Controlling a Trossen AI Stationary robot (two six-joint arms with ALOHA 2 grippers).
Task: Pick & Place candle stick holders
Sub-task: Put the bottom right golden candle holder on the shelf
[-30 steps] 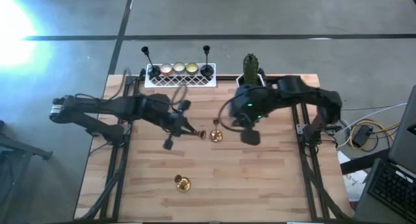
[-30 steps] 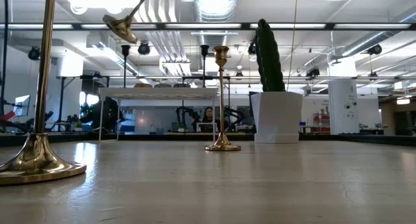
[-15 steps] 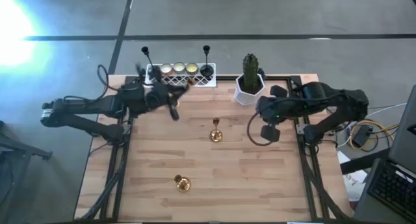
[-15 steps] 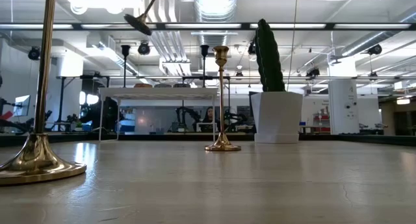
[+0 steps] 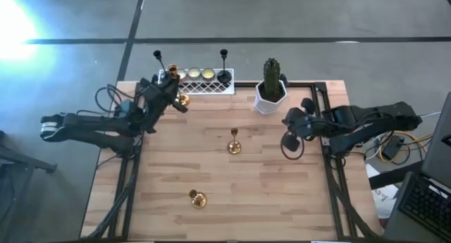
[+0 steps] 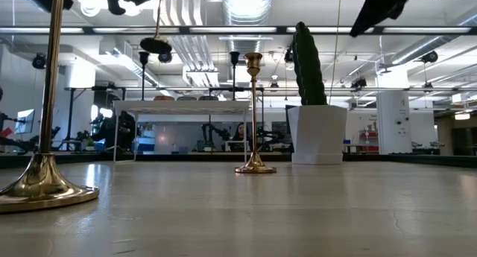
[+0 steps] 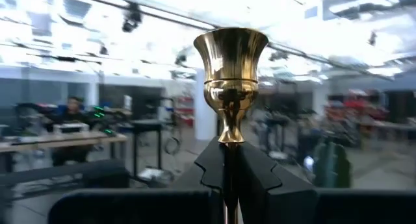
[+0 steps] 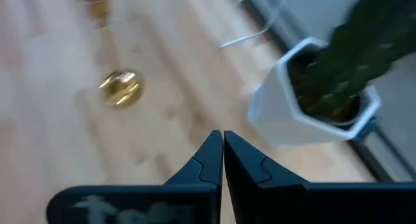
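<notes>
Worktop (image 5: 282, 201) with the white lattice tray (image 5: 197, 87) at its far edge as landmark. Right arm's gripper (image 5: 287, 139), fingers pressed together and empty, hangs near the cactus pot (image 5: 270, 88), beside the tray. Left gripper (image 5: 169, 96), clamped on a gold candle stick holder (image 7: 231, 74), is raised just in front of the tray's left end. Two more gold holders stand farther forward: one (image 5: 235, 142) mid-worktop, one (image 5: 196, 198) near the front edge.
</notes>
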